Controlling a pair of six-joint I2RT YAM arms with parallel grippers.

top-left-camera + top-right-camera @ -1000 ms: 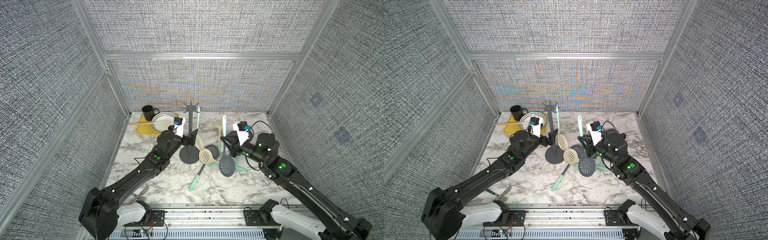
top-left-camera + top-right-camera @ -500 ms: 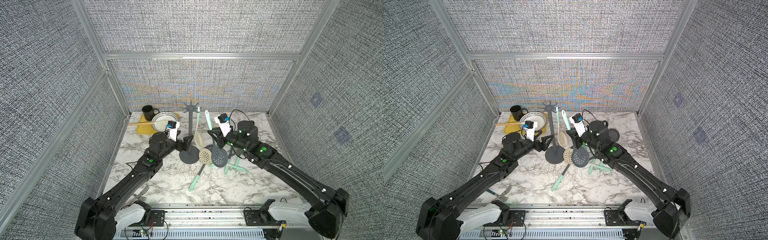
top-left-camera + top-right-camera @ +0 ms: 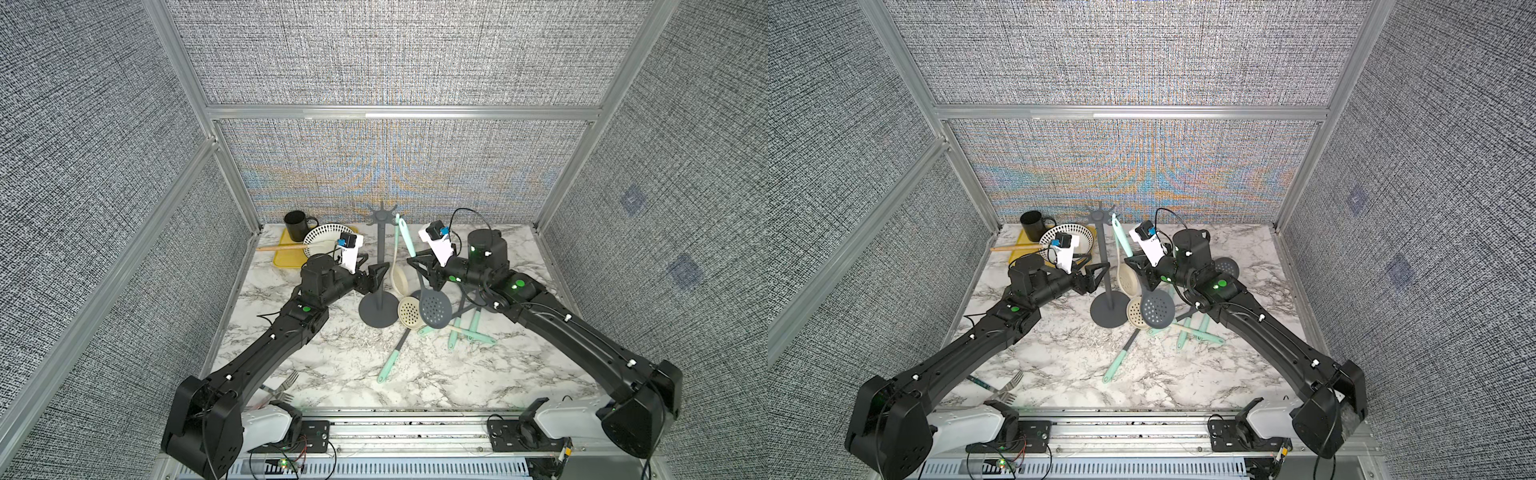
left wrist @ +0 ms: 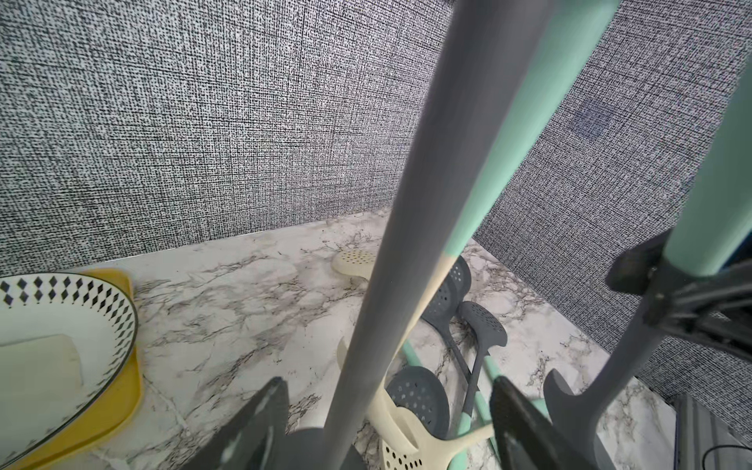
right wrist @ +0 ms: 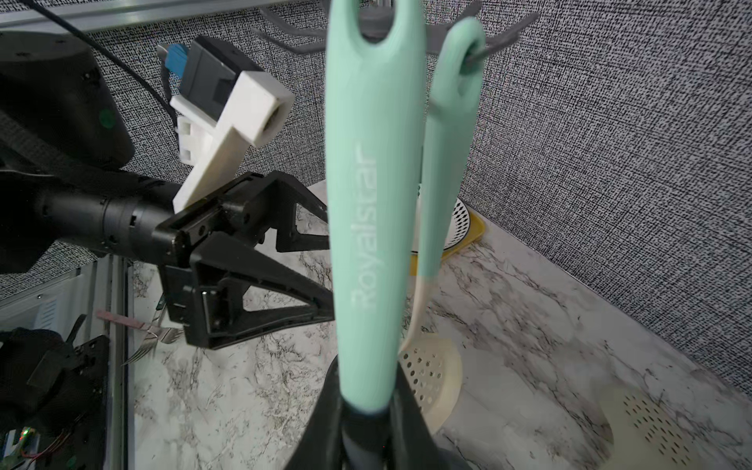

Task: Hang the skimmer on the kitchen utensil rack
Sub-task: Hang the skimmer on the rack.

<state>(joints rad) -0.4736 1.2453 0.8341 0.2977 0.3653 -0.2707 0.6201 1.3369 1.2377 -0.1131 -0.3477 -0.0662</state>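
**Q:** Left to right, what do you have?
**A:** Your left gripper [image 3: 377, 277], its jaws spread either side of the rack [image 3: 379, 245] pole. A cream skimmer [image 3: 398, 277] hangs from the crown.
**Q:** And the skimmer [image 3: 435, 308]?
**A:** It has a mint handle and a dark grey perforated head. It stands upright just right of the rack, with your right gripper [image 3: 424, 277] pinching its neck.

Bare marble tabletop [image 3: 332, 361] lies open on the near side of the dark grey pole-and-disc utensil rack [image 3: 376, 309], but the spread left gripper [image 3: 377, 277] flanks its pole, and a hanging cream perforated skimmer [image 3: 400, 277], the dark grey perforated skimmer [image 3: 435, 309] clamped in the right gripper [image 3: 430, 279], and scattered mint-handled utensils [image 3: 473, 324] crowd its right-arm side.
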